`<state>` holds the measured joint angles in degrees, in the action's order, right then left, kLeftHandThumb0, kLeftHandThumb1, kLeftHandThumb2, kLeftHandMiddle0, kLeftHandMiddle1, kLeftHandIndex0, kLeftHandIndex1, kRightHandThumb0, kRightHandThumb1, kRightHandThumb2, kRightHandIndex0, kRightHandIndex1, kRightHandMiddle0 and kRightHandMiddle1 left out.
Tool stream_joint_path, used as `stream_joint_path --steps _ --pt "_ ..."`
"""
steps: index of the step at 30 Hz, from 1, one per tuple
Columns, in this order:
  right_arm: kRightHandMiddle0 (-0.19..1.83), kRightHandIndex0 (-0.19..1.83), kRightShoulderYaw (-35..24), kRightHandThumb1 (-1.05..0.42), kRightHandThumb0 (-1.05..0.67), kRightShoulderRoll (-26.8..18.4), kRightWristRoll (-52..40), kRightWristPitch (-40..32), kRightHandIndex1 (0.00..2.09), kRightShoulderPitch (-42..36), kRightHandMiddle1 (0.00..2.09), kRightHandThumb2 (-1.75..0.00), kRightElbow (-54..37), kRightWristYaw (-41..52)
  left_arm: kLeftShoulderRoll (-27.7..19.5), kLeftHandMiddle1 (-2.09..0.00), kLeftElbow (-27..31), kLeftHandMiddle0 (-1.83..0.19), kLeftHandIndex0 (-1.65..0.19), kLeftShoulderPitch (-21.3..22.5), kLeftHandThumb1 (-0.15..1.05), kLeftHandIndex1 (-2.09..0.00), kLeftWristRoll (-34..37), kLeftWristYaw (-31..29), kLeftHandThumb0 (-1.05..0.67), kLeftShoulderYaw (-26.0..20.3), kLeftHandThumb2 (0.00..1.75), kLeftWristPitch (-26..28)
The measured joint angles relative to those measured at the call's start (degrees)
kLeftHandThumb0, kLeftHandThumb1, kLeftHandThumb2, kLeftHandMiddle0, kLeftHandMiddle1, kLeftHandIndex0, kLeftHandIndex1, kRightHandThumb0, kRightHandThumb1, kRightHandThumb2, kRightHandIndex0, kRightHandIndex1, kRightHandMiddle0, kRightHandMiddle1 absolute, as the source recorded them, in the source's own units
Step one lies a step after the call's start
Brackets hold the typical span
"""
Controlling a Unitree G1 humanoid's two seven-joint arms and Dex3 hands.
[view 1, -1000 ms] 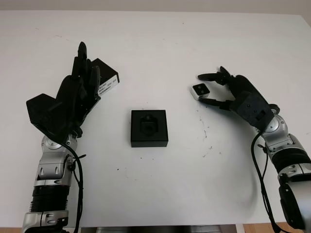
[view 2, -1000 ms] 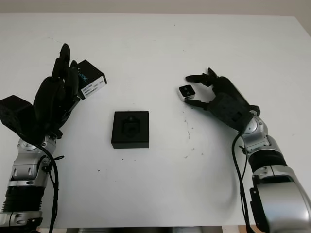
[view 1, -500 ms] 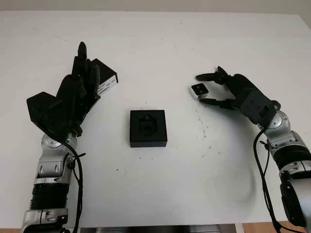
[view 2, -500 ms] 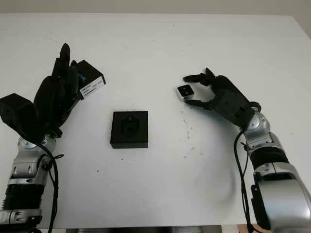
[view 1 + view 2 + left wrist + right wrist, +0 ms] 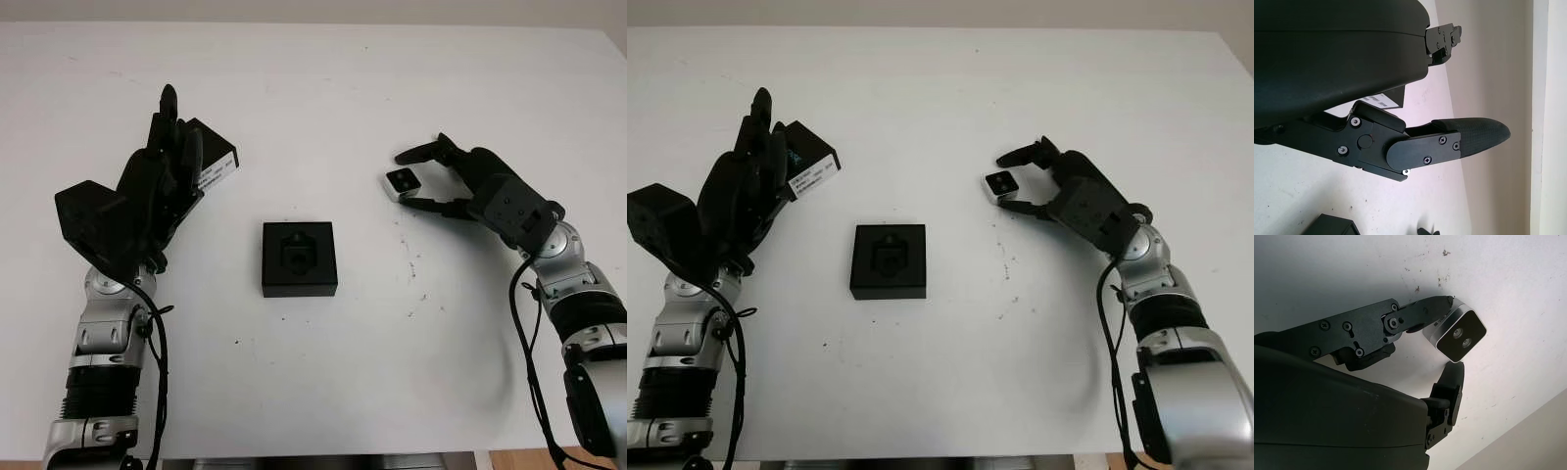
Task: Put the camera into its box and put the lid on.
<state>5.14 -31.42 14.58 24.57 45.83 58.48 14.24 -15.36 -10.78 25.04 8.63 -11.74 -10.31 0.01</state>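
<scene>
Currently right hand (image 5: 423,179) closes around camera (image 5: 403,183) at right of surface (image 5: 323,88); open box (image 5: 300,258) centre, unfilled. Left hand (image 5: 162,181) open beside lid (image 5: 217,157). Insertion, lidding remain.

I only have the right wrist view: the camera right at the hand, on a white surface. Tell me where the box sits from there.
Observer: The open box sits at the centre of the table, to the left of the camera at the right hand, and nearer the robot.
Operator: Report the lid.
Observer: The lid, black with a white label, lies on the table left of the box and farther from the robot.
Operator: Give me the left hand.
Observer: The left hand is open, right beside the lid, holding nothing.
</scene>
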Motion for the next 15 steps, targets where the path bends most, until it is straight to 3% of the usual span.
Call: stream_joint_path --steps 10,15 --pt "0.38 0.21 -0.5 -0.85 -0.40 0.2 -1.0 0.5 0.07 -0.5 1.73 -0.05 -0.4 -0.1 0.0 0.00 0.1 0.19 0.19 0.2 1.05 0.00 0.4 0.0 -0.75 0.0 0.59 0.6" --pt "0.43 0.23 -0.8 -0.86 -0.46 0.2 -1.4 1.9 0.06 -3.6 1.57 -0.06 -4.6 0.2 0.0 0.00 0.1 0.19 0.19 0.3 1.05 0.00 0.4 0.0 -0.74 0.1 0.58 0.7"
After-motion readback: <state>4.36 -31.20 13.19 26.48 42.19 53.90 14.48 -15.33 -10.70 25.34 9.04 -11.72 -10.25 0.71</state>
